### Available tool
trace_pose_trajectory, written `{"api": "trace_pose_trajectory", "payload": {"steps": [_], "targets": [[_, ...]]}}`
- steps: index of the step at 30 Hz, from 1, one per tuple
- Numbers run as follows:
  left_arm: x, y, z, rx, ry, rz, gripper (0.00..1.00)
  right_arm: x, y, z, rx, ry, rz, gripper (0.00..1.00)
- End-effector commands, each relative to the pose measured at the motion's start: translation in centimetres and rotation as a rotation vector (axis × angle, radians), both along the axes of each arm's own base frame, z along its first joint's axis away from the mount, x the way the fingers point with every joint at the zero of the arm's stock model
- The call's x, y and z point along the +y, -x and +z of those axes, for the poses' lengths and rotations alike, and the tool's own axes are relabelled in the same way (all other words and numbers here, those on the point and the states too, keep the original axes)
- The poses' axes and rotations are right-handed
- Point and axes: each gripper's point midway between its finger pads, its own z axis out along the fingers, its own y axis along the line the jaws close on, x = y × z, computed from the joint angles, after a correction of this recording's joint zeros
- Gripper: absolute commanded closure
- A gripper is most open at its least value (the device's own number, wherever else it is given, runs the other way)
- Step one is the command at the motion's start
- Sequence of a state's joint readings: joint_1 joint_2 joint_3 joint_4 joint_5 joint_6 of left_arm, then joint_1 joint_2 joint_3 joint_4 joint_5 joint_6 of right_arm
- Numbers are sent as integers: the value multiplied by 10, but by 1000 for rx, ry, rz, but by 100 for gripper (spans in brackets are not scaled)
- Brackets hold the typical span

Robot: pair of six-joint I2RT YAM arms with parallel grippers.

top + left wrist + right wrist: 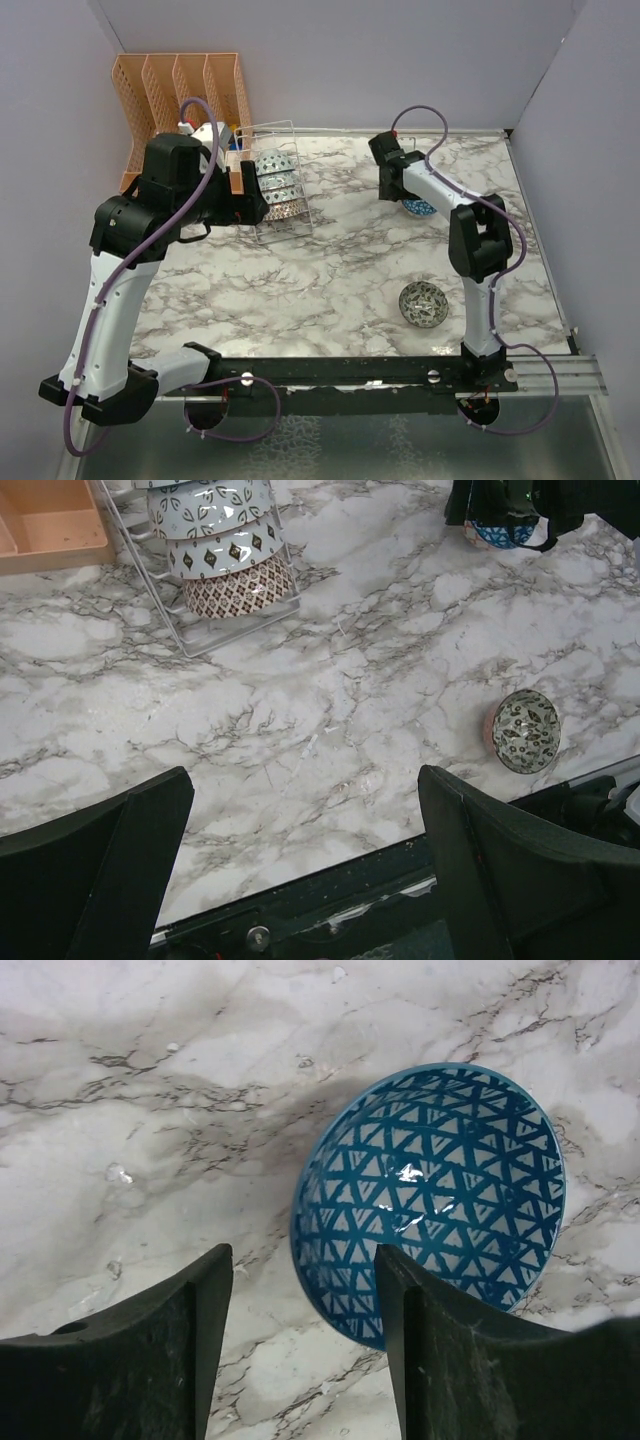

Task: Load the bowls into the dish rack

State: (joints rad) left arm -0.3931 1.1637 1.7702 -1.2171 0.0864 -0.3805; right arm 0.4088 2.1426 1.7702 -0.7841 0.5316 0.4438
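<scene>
Marble [150, 1110]; blue bowl [440, 1190] rim seemingly between right jaws.

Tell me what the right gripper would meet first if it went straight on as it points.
Most likely the blue bowl: its left rim lies just ahead of the open right gripper, between the fingers. Depth is unclear, so one finger might land on the marble table beside it.

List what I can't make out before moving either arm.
Top view: the blue bowl is mostly under the right arm.
Left wrist view: the dish rack is cut off by the top edge; from above the left arm covers part, so its bowl count is unsure.
Right wrist view: the right gripper overlaps the blue bowl's rim; contact unclear.
</scene>
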Motion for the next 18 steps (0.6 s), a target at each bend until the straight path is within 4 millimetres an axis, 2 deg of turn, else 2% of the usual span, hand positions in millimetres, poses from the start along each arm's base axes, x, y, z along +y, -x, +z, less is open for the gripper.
{"api": "trace_pose_trajectory", "payload": {"steps": [1, 4, 8, 11, 14, 16, 17, 18], "targets": [[-2, -7, 4, -28, 9, 4, 2, -9, -7, 11, -59, -48, -22, 45], [-3, -7, 5, -25, 6, 0, 2, -3, -12, 4, -56, -92, -15, 55], [-1, -6, 8, -30, 2, 0, 2, -1, -17, 2, -54, -122, -30, 78], [0, -3, 11, -33, 1, -3, 2, 2, -17, 7, -69, -150, -35, 98], [1, 1, 17, -42, 0, -8, 2, 7, -14, 18, -92, -198, -36, 99], [3, 4, 21, -50, -1, -11, 2, 15, -13, 34, -132, -258, -17, 99], [3, 5, 23, -53, 0, -13, 2, 18, -13, 46, -171, -293, -14, 99], [4, 7, 26, -62, 2, -17, 2, 27, -15, 67, -234, -365, 10, 99]]}}
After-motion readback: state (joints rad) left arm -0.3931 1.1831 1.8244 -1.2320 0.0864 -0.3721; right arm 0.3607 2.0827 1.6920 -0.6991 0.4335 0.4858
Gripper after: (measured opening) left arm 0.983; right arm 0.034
